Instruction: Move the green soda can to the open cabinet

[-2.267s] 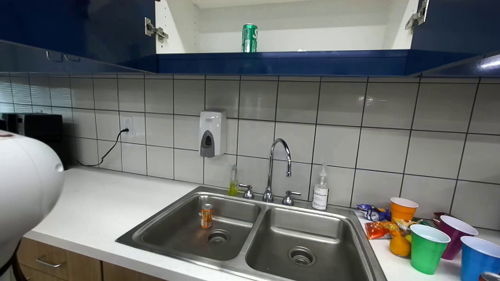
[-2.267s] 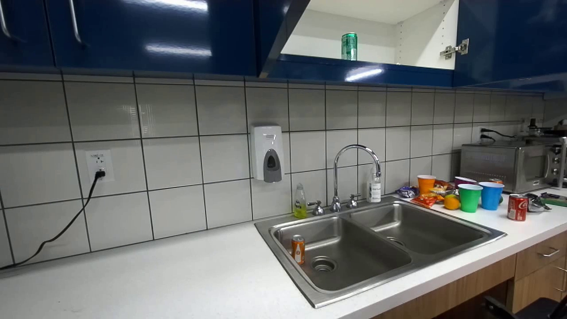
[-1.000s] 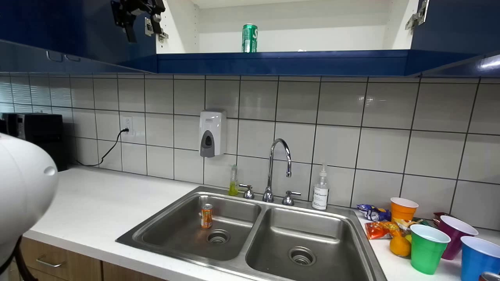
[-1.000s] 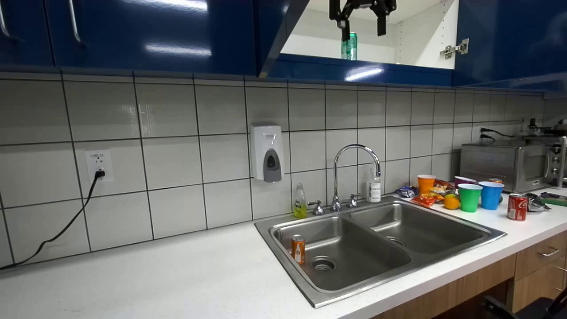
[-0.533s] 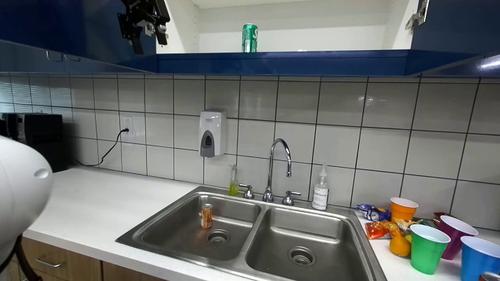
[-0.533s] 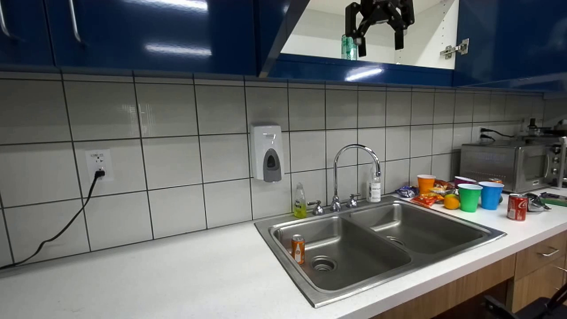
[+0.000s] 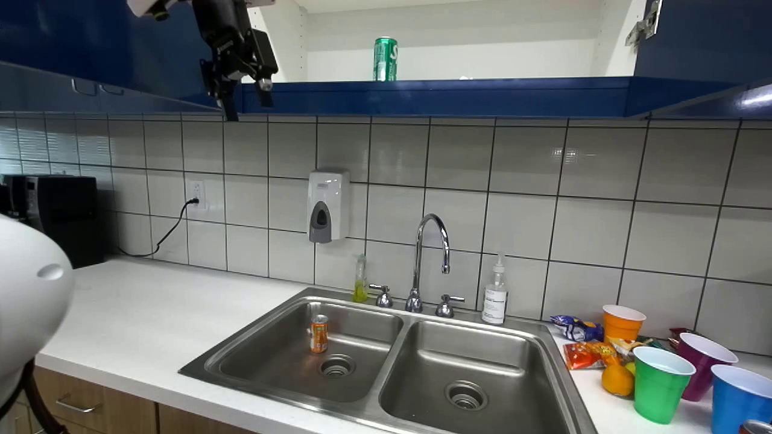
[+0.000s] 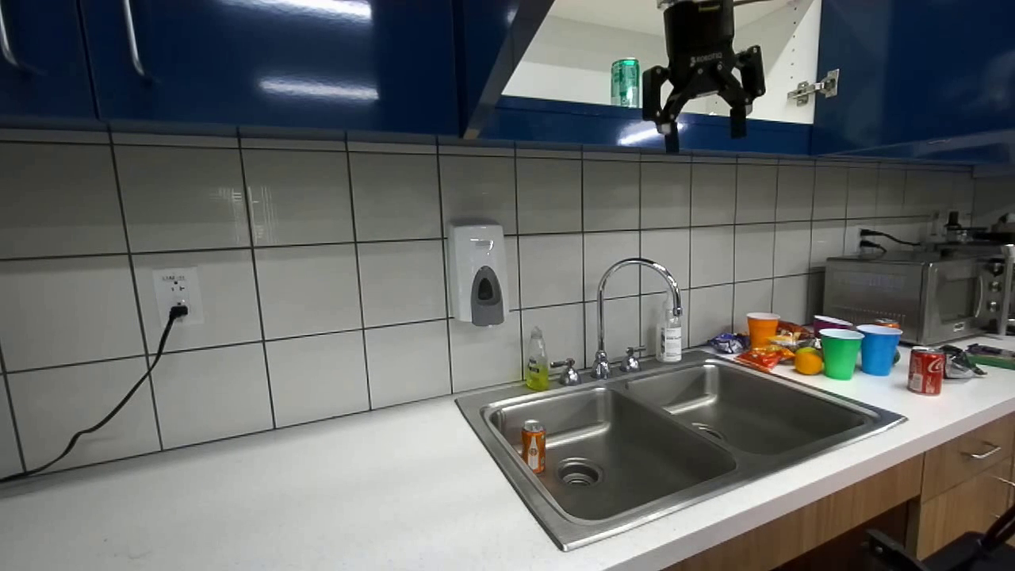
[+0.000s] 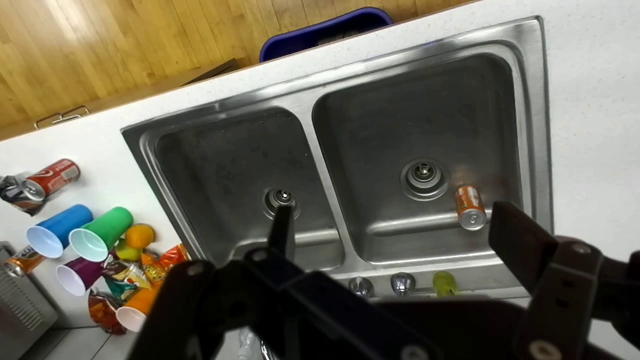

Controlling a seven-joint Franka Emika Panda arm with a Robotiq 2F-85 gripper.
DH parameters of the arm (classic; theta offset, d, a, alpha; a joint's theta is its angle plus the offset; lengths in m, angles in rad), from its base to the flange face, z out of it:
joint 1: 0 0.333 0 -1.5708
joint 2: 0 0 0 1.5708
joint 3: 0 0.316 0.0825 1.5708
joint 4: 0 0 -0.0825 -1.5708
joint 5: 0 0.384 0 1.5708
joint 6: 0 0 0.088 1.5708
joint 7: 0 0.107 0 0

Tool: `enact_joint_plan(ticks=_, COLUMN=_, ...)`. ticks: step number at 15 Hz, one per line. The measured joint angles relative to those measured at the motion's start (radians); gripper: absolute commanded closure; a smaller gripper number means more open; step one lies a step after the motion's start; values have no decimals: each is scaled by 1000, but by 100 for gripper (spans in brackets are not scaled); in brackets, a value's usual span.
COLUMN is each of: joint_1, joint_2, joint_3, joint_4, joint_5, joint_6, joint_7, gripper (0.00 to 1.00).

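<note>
The green soda can stands upright inside the open cabinet, just behind its dark blue bottom edge. The can and the cabinet also show in an exterior view, but neither is in the wrist view. My gripper hangs pointing down in front of the cabinet, apart from the can, with its fingertips about level with the bottom edge in both exterior views. In the wrist view the gripper is open with nothing between its fingers, high above the sink.
The double sink lies below, with an orange can in one basin. A tall faucet, soap bottles and a wall dispenser stand behind. Cups, snack bags and fruit sit beside the sink, including a green cup. A red can stands nearby.
My gripper has come into view from above and moved down, drifting right in both exterior views. It no longer overlaps the green can in an exterior view. The can has not moved.
</note>
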Motion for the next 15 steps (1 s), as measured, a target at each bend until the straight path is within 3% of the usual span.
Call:
enact_joint_plan(ticks=9, joint_1=-36, joint_2=-8, joint_3=-39, joint_4=-208, joint_5=0, joint_6=226, joint_7=-1, gripper=0)
enact_joint_plan(ticks=15, joint_1=-40, joint_2=0, joint_3=-49, joint_4=-287, joint_5=0, joint_6=322, joint_7=-1, gripper=0)
